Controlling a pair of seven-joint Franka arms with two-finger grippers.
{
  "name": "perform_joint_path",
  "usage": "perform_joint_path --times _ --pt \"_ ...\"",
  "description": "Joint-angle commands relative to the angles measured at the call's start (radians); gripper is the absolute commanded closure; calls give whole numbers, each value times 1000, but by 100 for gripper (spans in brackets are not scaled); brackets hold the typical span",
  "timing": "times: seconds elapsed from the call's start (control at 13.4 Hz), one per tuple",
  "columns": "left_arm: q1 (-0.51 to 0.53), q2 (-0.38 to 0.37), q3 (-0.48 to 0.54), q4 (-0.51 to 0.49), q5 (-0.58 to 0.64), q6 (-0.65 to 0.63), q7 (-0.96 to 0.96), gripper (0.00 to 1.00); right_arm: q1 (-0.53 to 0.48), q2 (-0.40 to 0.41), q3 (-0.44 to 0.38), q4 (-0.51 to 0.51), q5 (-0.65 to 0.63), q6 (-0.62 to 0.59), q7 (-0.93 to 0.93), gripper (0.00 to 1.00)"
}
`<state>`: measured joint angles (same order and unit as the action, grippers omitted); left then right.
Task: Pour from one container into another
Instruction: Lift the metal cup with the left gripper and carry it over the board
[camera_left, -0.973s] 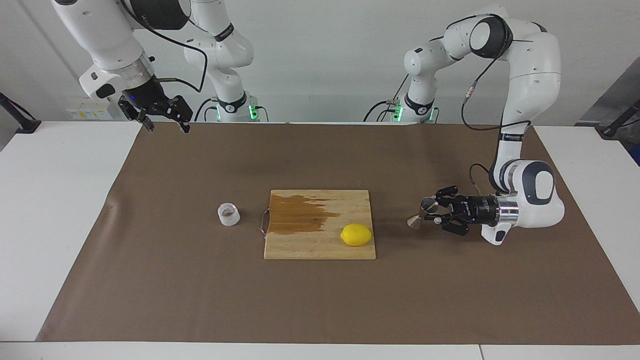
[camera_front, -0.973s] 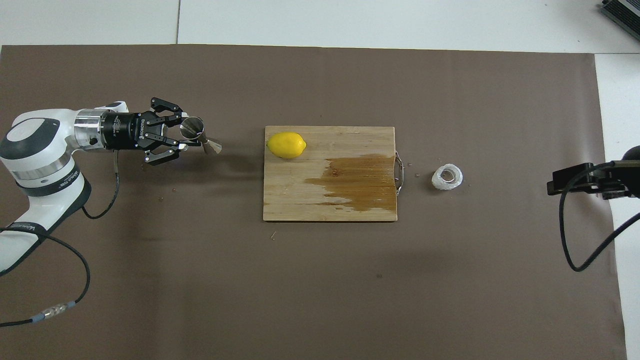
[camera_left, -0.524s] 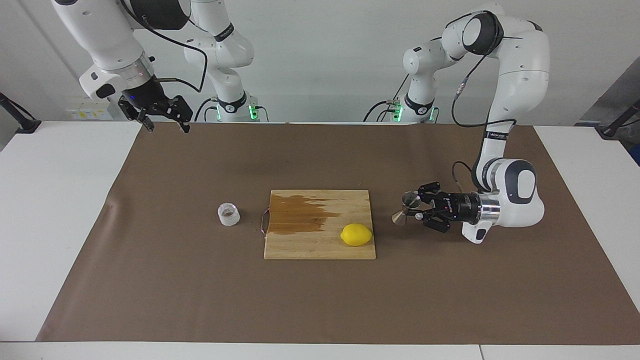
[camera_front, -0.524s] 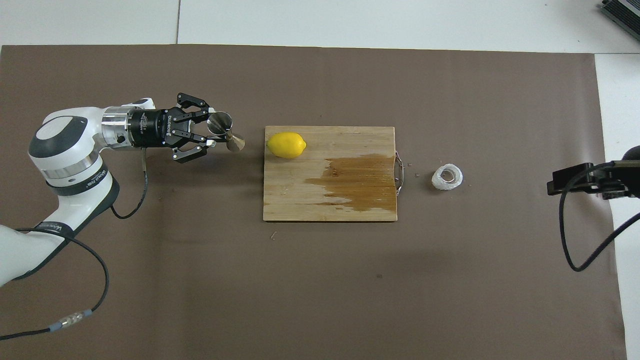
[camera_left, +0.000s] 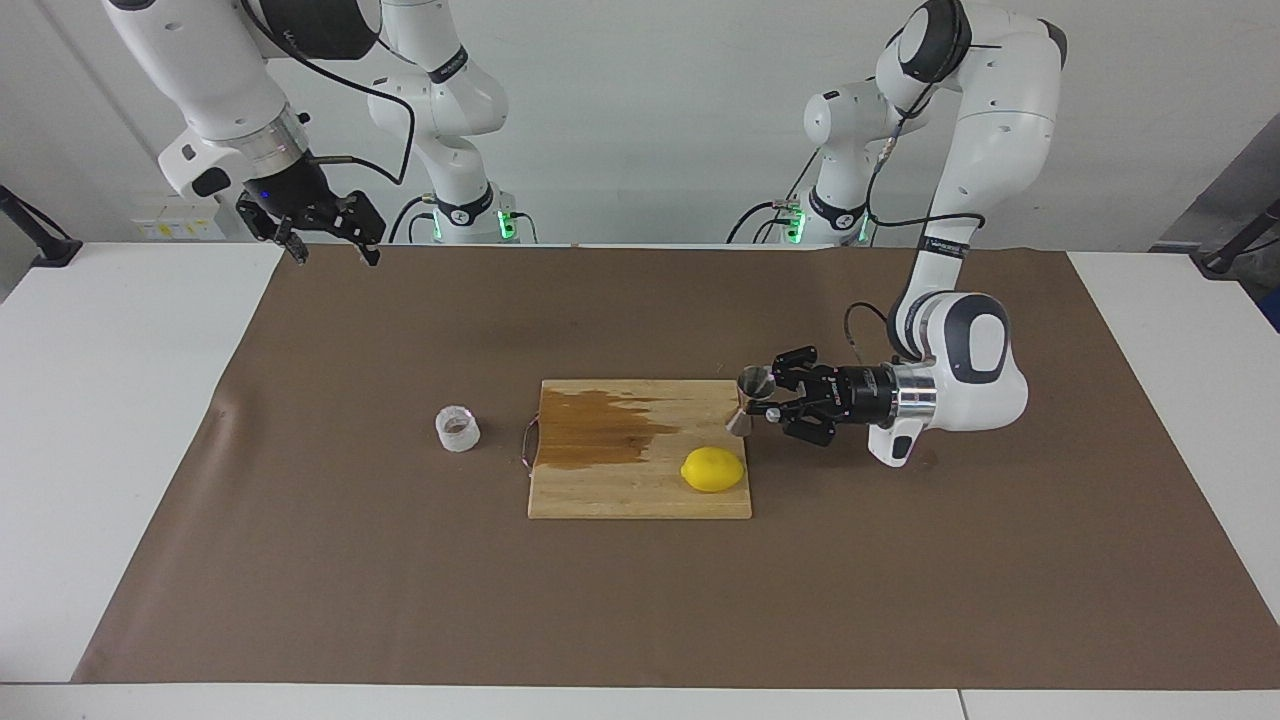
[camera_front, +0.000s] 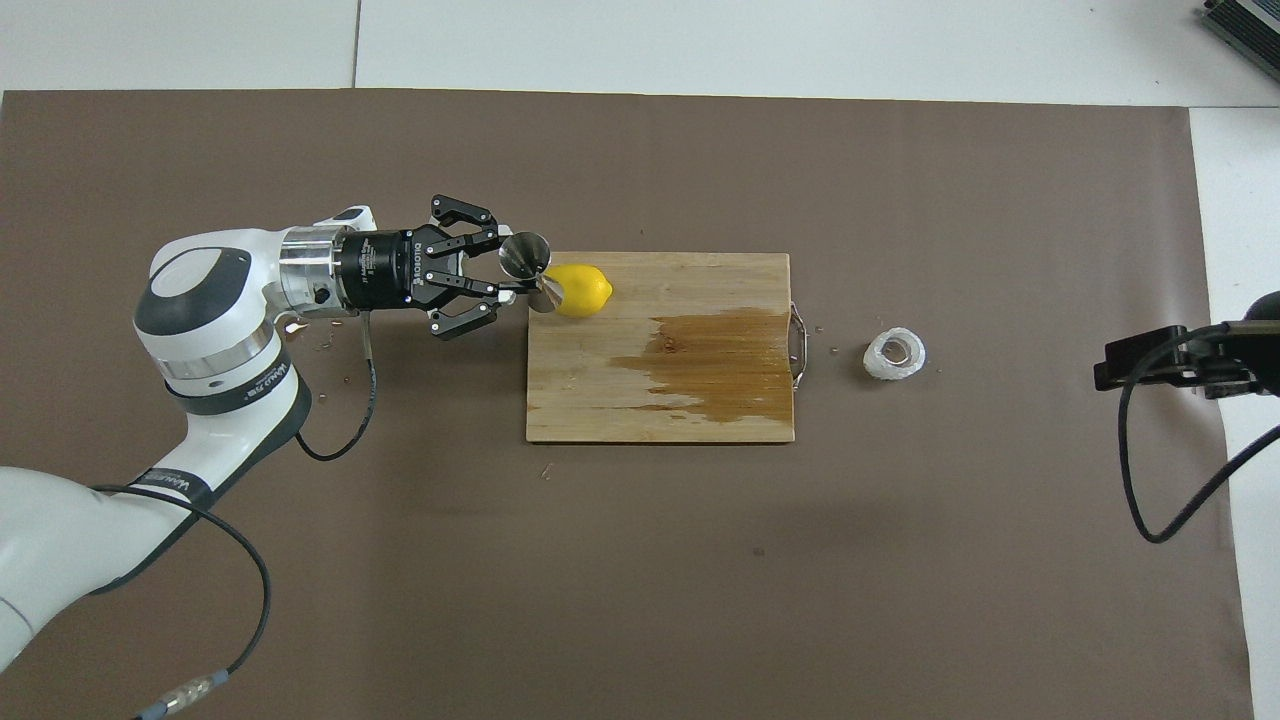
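While the facing view shows the left hand (camera_left: 762, 403) clamped on the steel jigger (camera_left: 748, 396) at its waist, held over the cutting board (camera_left: 640, 500) edge near the lemon (camera_left: 713, 469), no pour appears begun. The clear cup (camera_left: 457, 429) stands on the worktop (camera_left: 300, 560) just beside the board's handle end, untouched. The right hand (camera_left: 330, 248) waits released, well apart.

Overhead, the jigger (camera_front: 530, 267) tilts beside the lemon (camera_front: 580, 290); the cup (camera_front: 894, 353) remains to be reached. No legible labels.
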<state>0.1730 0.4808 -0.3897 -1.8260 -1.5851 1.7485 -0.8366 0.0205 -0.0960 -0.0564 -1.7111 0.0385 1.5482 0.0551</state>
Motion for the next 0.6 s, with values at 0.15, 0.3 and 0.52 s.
perform_joint_path --times 0.15,0.3,0.52 --pt "-134 -120 20 -166 -208 149 135 75 -8 -10 9 -10 -8 -7 9 0" --pt "-194 -148 20 -212 -307 209 177 75 -8 -10 9 -10 -9 -7 9 0" --pt "-262 -172 23 -246 -441 301 229 75 -8 -10 9 -10 -8 -7 9 0"
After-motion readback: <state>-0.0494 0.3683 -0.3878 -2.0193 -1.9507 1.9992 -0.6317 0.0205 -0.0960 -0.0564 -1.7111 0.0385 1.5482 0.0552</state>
